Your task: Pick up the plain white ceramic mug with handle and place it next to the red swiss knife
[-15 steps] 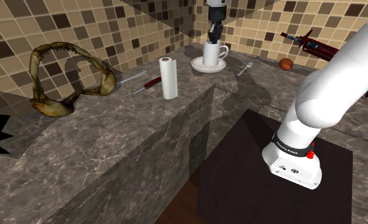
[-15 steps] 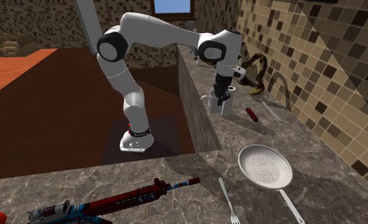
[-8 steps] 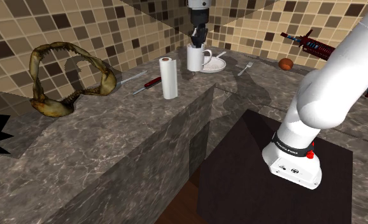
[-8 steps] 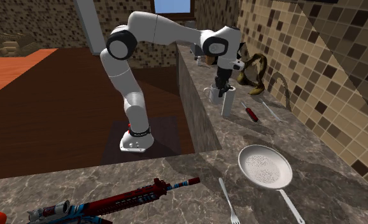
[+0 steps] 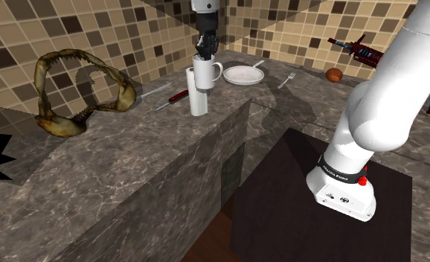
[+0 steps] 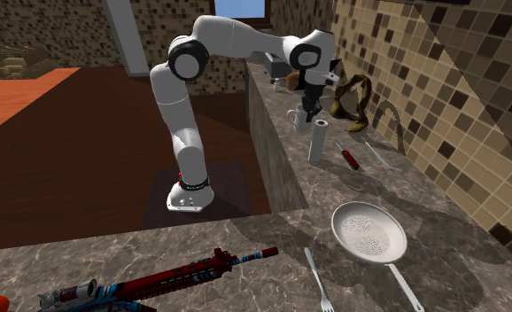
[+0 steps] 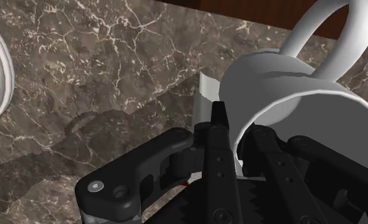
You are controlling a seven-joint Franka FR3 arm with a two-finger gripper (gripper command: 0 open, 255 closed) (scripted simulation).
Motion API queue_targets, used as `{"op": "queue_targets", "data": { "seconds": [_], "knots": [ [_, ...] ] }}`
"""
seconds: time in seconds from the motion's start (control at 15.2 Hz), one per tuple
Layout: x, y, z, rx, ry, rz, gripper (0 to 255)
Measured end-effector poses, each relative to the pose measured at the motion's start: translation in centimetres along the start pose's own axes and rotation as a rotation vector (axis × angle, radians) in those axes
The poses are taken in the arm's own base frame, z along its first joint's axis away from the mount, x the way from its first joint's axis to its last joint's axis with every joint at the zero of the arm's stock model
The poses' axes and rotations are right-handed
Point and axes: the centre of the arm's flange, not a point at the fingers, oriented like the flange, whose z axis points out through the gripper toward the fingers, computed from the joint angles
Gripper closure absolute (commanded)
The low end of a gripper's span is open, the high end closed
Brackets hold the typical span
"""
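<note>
The white mug (image 5: 204, 75) hangs in the air with its handle toward the shoulder view's right. My gripper (image 5: 205, 50) is shut on its rim from above. In the wrist view one finger (image 7: 219, 145) lies outside the mug (image 7: 304, 105) wall and the other inside. The mug (image 6: 300, 116) hovers beside a white paper roll (image 5: 199, 103) that stands upright on the marble counter. The red swiss knife (image 5: 178, 95) lies on the counter just beyond the roll, toward the shoulder view's left. In the second exterior view the knife (image 6: 349, 158) lies to the right of the roll (image 6: 316, 142).
A white pan (image 5: 243, 74) and a fork (image 5: 286, 80) lie to the shoulder view's right of the mug. A silver knife (image 5: 155, 91) and a set of jaw bones (image 5: 79, 89) lie to the left. A toy rifle (image 5: 366, 50) and an orange ball (image 5: 334, 74) sit farther right.
The gripper lifted the mug off the white pan and carried it toward the shoulder view's left, to beside the paper roll.
</note>
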Motion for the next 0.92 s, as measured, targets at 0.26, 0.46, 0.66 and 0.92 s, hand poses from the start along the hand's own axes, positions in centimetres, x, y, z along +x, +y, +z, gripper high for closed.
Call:
{"op": "queue_targets", "data": {
  "seconds": [0.26,0.46,0.66,0.92],
  "knots": [
    [2.7,-4.4,0.0,0.0,0.0,0.0,255],
    [4.7,-7.7,-0.3,-0.001,0.0,0.0,255],
    [7.1,-11.3,-0.1,0.0,0.0,-0.001,255],
    [7.5,-12.2,1.7,0.0,0.0,0.001,255]
  ]
}}
